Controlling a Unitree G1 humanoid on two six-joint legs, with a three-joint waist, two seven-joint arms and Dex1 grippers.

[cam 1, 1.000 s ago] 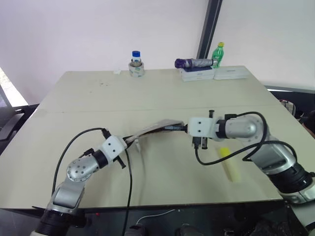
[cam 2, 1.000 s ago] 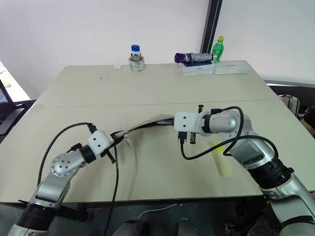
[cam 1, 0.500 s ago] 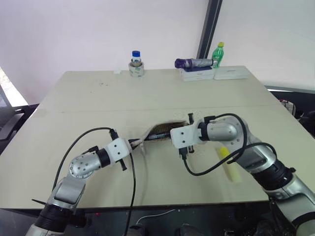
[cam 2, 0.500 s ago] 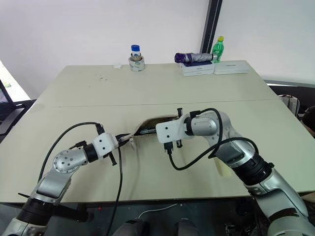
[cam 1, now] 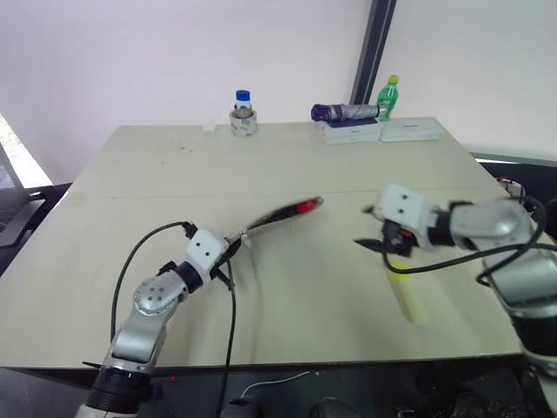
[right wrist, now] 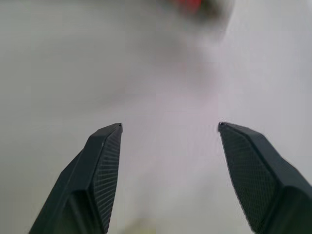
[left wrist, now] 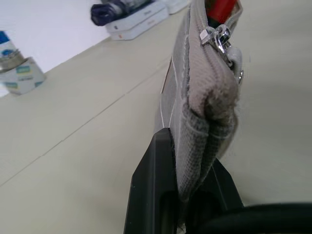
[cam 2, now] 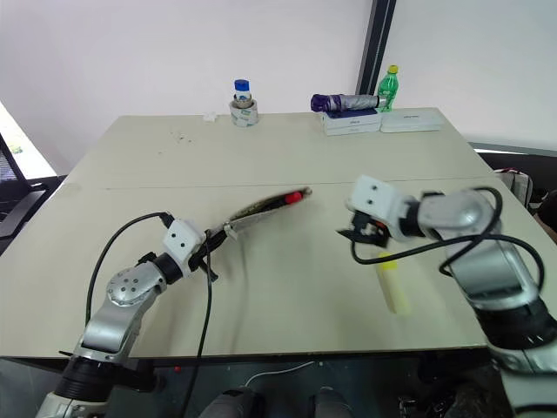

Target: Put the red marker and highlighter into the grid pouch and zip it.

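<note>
My left gripper (cam 1: 230,251) is shut on one end of the grid pouch (cam 1: 274,218), holding it edge-up over the table's middle. The left wrist view shows the grey fabric (left wrist: 195,117) pinched between the black fingers (left wrist: 153,185), with the zipper pull (left wrist: 219,38) near the held end. The red marker's red cap (cam 1: 305,207) shows inside the pouch's open mouth, near its far end. To the right, my right gripper (cam 1: 372,245) hangs open and empty above the table, apart from the pouch. The pale yellow highlighter (cam 1: 407,294) lies on the table just below and in front of it.
Along the far edge stand a small jar on a tape roll (cam 1: 243,114), a folded purple umbrella (cam 1: 344,111) on white boxes (cam 1: 383,131), and a green bottle (cam 1: 389,94). A black cable (cam 1: 231,322) loops from my left arm.
My right gripper has let go at the pouch's mouth, opened and swung away to the right. The marker now sits in the pouch with its red cap showing.
</note>
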